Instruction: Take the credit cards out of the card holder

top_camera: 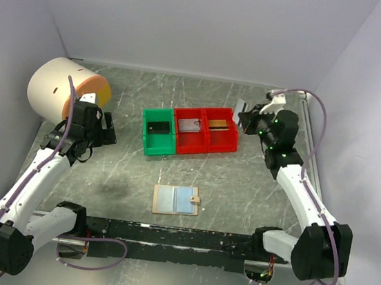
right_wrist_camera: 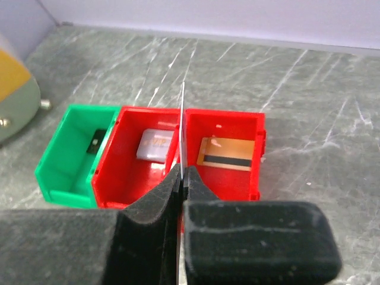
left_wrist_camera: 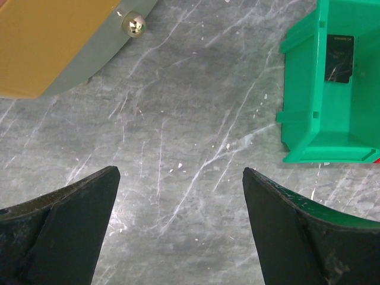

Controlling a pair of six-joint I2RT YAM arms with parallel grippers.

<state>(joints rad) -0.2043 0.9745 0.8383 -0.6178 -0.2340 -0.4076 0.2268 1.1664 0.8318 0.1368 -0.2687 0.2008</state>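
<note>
Where the card holder point(top_camera: 175, 201) sits: flat and open on the worktop point(top_camera: 255, 185), near the middle of the near edge, well apart from both arms.
Holder detail: pale blue-grey pockets face up, tan tab point(top_camera: 196, 200) on its right side. Can't tell if any pocket has a card in it.
Bins: three in a row, touching side by side, toward the far middle of the worktop.
Green bin point(top_camera: 158, 133): left end of the row, dark card point(top_camera: 157, 127) lying inside.
Middle red bin point(top_camera: 190, 131): silver-grey card point(top_camera: 190, 124) lying flat inside.
Right red bin point(top_camera: 222, 130): gold card point(top_camera: 218, 124) flat inside, dark stripe visible in the right wrist view.
Right gripper point(right_wrist_camera: 182, 178): pressed together, pinching a thin held card point(right_wrist_camera: 182, 113).
Held card: upright and edge-on to the wrist camera, so its face can't be seen there. In the top view it is off the worktop, just beside the right end of the row, toward the far right corner.
Left gripper point(left_wrist_camera: 180, 173): spread wide, nothing between the fingers, over bare worktop left of the green bin.
Drum point(top_camera: 61, 88): large, cream, with a yellow-orange face, at the far left corner just beyond the left gripper. Shiny bolt point(left_wrist_camera: 133, 25) on its rim.
</note>
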